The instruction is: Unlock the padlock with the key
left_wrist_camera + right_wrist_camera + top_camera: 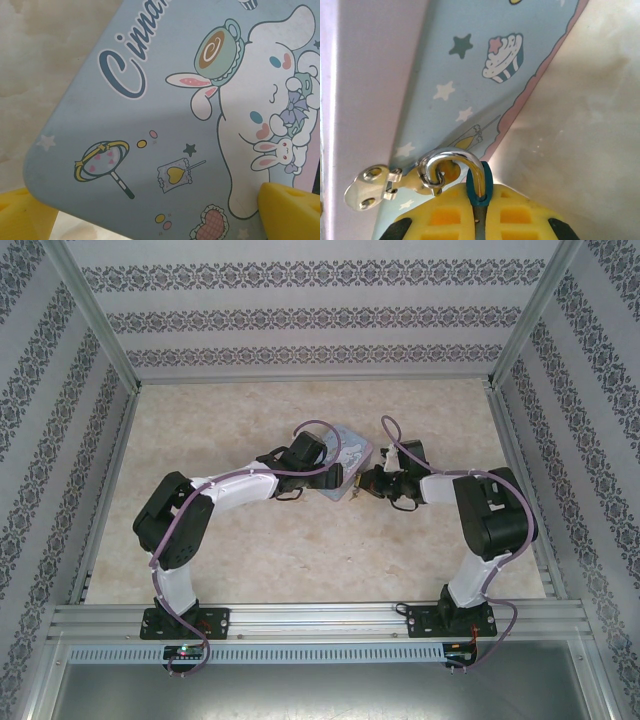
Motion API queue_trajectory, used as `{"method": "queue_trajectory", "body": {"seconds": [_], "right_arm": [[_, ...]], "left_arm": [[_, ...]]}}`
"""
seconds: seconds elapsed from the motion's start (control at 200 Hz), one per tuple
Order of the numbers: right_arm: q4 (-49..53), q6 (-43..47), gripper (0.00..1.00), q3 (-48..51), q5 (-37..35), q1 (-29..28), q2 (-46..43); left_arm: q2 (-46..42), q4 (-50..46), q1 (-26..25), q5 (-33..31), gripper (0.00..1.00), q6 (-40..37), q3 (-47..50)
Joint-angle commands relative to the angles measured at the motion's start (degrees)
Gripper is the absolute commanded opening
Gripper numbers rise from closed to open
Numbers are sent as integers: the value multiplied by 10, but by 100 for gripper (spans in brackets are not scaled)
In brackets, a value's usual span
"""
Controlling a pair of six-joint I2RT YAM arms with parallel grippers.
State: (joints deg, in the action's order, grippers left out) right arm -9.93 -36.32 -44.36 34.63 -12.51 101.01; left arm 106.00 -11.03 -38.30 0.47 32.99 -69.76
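Teal padlock (487,184) mostly behind yellow jaws

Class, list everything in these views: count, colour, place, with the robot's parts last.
tin: one, pale blue, cartoon print, mid-table
padlock: one, teal body, silver shackle, hooked through the hasp
hasp: one, silver, on the tin's side
table: one, beige marbled, under everything
walls: three, patterned white-grey, around the table
left gripper: one, yellow, open over the tin's lid
right gripper: one, yellow, shut on the padlock
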Motion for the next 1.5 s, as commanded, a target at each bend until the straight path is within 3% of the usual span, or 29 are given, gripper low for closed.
{"method": "queue_trajectory", "body": {"seconds": [0.0,0.345,0.729,1.384,1.499], "right_arm": [[83,46,0,-15,-75,14,-12],[-3,-22,0,-35,-7,21,4],[40,-15,0,-107,25,52,38],[24,-83,0,120,-28,85,-125],[29,-89,10,148,-42,88,-147]], "left_arm": [[39,-104,-8,1,100,-28,25],[46,-106,-8,11,98,-30,24],[56,-109,-8,13,96,-29,25],[-16,-152,-2,29,100,-36,-46],[-54,-168,0,31,100,-29,-51]]}}
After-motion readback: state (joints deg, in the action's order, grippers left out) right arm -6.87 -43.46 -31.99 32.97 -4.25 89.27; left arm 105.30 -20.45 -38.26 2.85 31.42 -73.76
